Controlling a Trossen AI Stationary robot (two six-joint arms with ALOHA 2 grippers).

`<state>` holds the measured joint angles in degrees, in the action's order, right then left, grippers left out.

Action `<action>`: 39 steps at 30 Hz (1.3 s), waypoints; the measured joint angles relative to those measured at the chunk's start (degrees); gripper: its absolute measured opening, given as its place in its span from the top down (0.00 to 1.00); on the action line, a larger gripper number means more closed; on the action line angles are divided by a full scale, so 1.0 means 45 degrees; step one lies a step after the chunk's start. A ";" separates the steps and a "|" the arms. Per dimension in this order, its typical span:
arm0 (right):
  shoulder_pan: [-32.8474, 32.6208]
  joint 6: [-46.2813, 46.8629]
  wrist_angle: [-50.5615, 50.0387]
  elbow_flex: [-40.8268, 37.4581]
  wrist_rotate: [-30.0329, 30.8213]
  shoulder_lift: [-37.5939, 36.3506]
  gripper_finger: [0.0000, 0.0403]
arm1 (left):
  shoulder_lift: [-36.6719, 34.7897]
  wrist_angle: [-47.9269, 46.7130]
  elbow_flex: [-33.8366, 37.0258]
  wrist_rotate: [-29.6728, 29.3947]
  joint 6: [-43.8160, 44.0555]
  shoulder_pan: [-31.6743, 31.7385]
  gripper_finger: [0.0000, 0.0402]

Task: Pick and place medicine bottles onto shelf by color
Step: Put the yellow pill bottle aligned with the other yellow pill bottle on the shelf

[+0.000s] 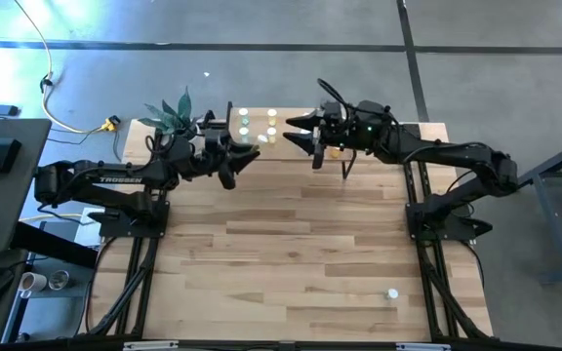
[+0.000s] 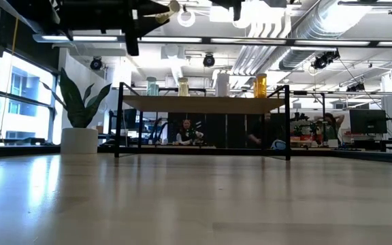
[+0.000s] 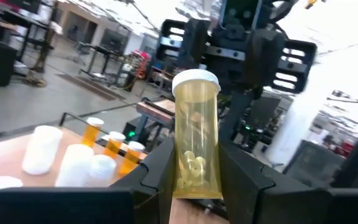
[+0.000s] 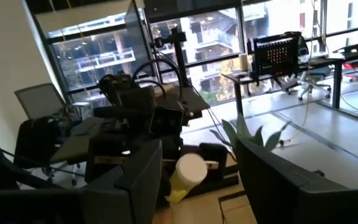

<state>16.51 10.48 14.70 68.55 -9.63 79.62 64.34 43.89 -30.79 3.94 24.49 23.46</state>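
Jaws of my left gripper (image 3: 197, 180) clamp a translucent yellow pill bottle with a white cap (image 3: 196, 134) above the light wooden shelf (image 1: 291, 148); facing it, my right gripper (image 1: 305, 134) stands with jaws spread, empty.

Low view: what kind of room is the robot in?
Probably a robotics lab or workshop: silver ducts run along an open ceiling, workbenches with monitors fill the back, and people sit behind the shelf.
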 joint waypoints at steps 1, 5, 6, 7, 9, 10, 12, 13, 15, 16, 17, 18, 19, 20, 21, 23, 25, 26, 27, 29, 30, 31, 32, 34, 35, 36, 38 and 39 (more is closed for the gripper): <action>-0.0019 -0.0013 0.0080 0.0000 -0.0005 0.0034 0.51 | 0.0003 0.0020 0.0000 0.0191 0.0003 -0.0003 0.76; -0.0301 0.0007 0.0552 0.0000 -0.0023 0.0463 0.51 | 0.0003 0.0027 0.0000 0.0535 0.0137 -0.0173 0.76; -0.0413 -0.0019 0.0665 0.0000 -0.0026 0.0606 0.51 | 0.0003 0.0025 0.0000 0.0764 0.0141 -0.0203 0.76; -0.0532 -0.0060 0.0839 0.0000 -0.0032 0.0725 0.51 | 0.0003 0.0027 0.0000 0.0996 0.0166 -0.0246 0.76; -0.0733 -0.0071 0.1157 -0.0005 -0.0068 0.0966 0.51 | 0.0003 0.0027 0.0000 0.1396 0.0193 -0.0366 0.76; -0.0838 -0.0057 0.1336 -0.0005 -0.0077 0.1078 0.51 | 0.0006 0.0026 0.0000 0.1593 0.0189 -0.0431 0.76; -0.1030 -0.0057 0.1656 -0.0005 -0.0073 0.1297 0.51 | 0.0008 0.0027 0.0000 0.1710 0.0122 -0.0555 0.76; -0.1119 -0.0080 0.1683 -0.0005 -0.0077 0.1374 0.51 | 0.0008 0.0027 0.0000 0.1726 0.0085 -0.0610 0.76; -0.1271 -0.0067 0.1846 -0.0005 -0.0076 0.1537 0.51 | 0.0008 0.0027 0.0000 0.1745 -0.0058 -0.0670 0.76; -0.1336 -0.0044 0.1869 -0.0005 -0.0072 0.1613 0.51 | 0.0008 0.0027 0.0000 0.1745 -0.0102 -0.0699 0.76; -0.1396 -0.0036 0.1887 -0.0005 -0.0072 0.1682 0.51 | 0.0008 0.0027 0.0000 0.1750 -0.0110 -0.0739 0.76; -0.1451 -0.0028 0.1927 -0.0005 -0.0072 0.1748 0.51 | 0.0008 0.0029 0.0000 0.1791 -0.0121 -0.0758 0.76; -0.1503 -0.0007 0.1955 -0.0005 -0.0068 0.1803 0.51 | 0.0008 0.0027 0.0000 0.1880 -0.0129 -0.0775 0.76; -0.1541 -0.0003 0.1951 -0.0005 -0.0067 0.1829 0.51 | 0.0008 0.0032 0.0000 0.1990 -0.0142 -0.0805 0.76; -0.1588 0.0001 0.1912 -0.0005 -0.0067 0.1835 0.51 | 0.0008 0.0027 0.0000 0.2041 -0.0146 -0.0836 0.76; -0.1684 0.0001 0.1805 -0.0005 -0.0067 0.1835 0.51 | 0.0008 0.0029 0.0000 0.2095 -0.0148 -0.0884 0.76; -0.1752 0.0011 0.1656 -0.0005 -0.0062 0.1835 0.51 | 0.0008 0.0027 0.0000 0.2116 -0.0150 -0.0908 0.76; -0.1762 0.0090 0.1636 -0.0005 -0.0062 0.1835 0.51 | 0.0008 0.0027 0.0000 0.2122 -0.0149 -0.0908 0.76; -0.1767 0.0279 0.1632 -0.0005 -0.0062 0.1835 0.51 | 0.0008 0.0027 0.0000 0.2119 -0.0147 -0.0908 0.76; -0.1767 0.0541 0.1384 -0.0005 -0.0062 0.1835 0.51 | 0.0008 0.0032 0.0000 0.2119 -0.0146 -0.0908 0.76; -0.1767 0.0566 0.1183 -0.0005 -0.0060 0.1835 0.51 | 0.0008 0.0027 0.0000 0.2119 -0.0151 -0.0908 0.76; -0.1767 0.0569 0.1060 -0.0015 -0.0049 0.1835 0.51 | 0.0008 0.0027 0.0000 0.2119 -0.0151 -0.0904 0.76; -0.1768 0.0589 0.1062 -0.0015 -0.0018 0.1835 0.51 | 0.0008 0.0027 0.0000 0.2126 -0.0149 -0.0903 0.76; -0.1786 0.0769 0.1144 -0.0015 -0.0018 0.1835 0.51 | 0.0008 0.0027 0.0000 0.2222 -0.0151 -0.0903 0.76; -0.1790 0.0860 0.1121 -0.0015 -0.0018 0.1835 0.51 | 0.0008 0.0027 0.0000 0.2298 -0.0151 -0.0903 0.76; -0.1812 0.0904 0.1068 -0.0015 -0.0015 0.1835 0.51 | 0.0008 0.0027 0.0000 0.2356 -0.0151 -0.0903 0.76; -0.1865 0.0904 0.1072 -0.0015 -0.0018 0.1835 0.51 | 0.0008 0.0022 0.0000 0.2376 -0.0151 -0.0903 0.76; -0.1882 0.0909 0.1082 -0.0015 -0.0020 0.1835 0.51 | 0.0008 0.0022 0.0000 0.2371 -0.0151 -0.0903 0.76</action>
<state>8.04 14.57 19.57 68.49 -9.72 87.88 64.38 43.99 -30.79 14.61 23.81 19.40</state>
